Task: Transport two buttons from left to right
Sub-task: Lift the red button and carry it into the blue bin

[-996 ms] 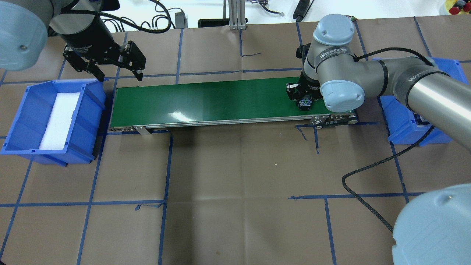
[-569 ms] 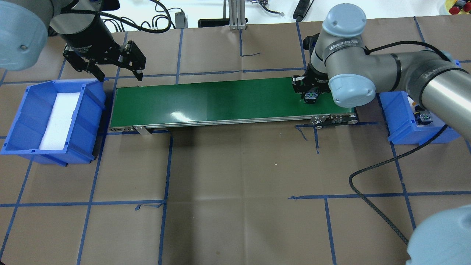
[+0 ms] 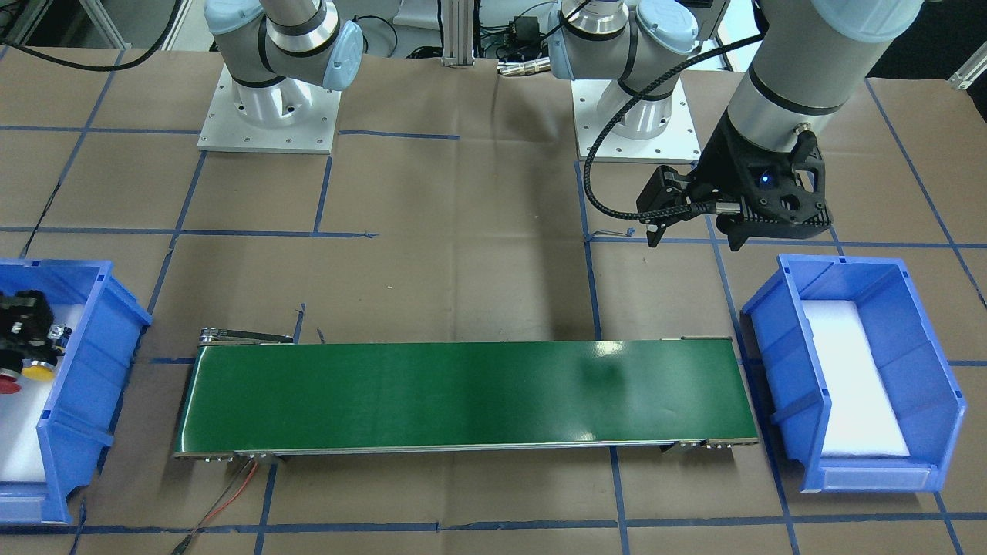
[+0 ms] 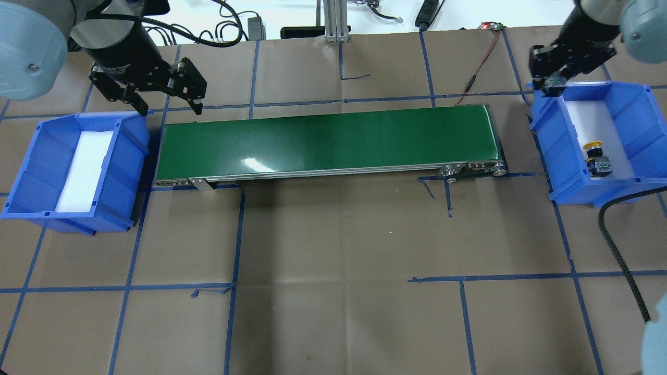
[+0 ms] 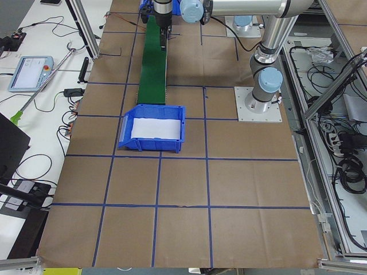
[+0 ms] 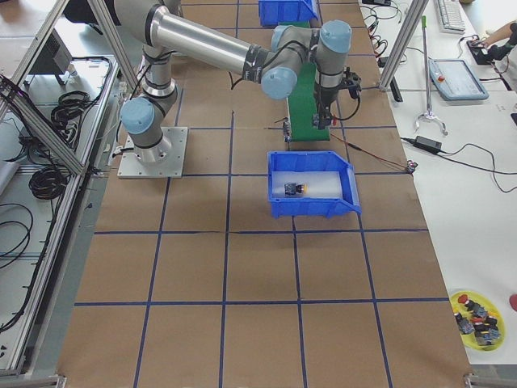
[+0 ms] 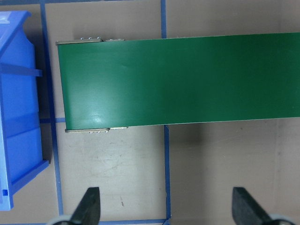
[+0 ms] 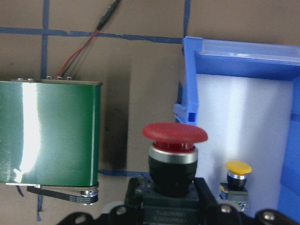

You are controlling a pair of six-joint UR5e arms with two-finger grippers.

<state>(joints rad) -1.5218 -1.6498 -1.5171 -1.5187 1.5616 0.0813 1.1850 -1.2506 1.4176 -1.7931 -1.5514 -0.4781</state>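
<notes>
My right gripper (image 4: pixel 551 85) is shut on the red button (image 8: pixel 174 140) and holds it by its rear block, above the far left corner of the right blue bin (image 4: pixel 628 101). In the front view the gripper (image 3: pixel 23 324) and the red cap (image 3: pixel 5 383) show at the left edge. The yellow button (image 4: pixel 595 156) lies on the white foam in that bin, and also shows in the right wrist view (image 8: pixel 238 174). My left gripper (image 4: pixel 171 111) is open and empty, hovering between the left blue bin (image 4: pixel 28 156) and the conveyor's left end. No button shows in the left bin.
A green conveyor belt (image 4: pixel 323 138) lies between the two bins. A red-black wire (image 4: pixel 477 57) runs off its far right corner. My right arm's black cable (image 4: pixel 620 245) hangs over the table's right side. A tray of spare buttons (image 6: pixel 477 319) lies far right.
My right gripper has carried the red button from the conveyor's right end to the right and away, up to the right bin's far corner. The left arm has not moved.
</notes>
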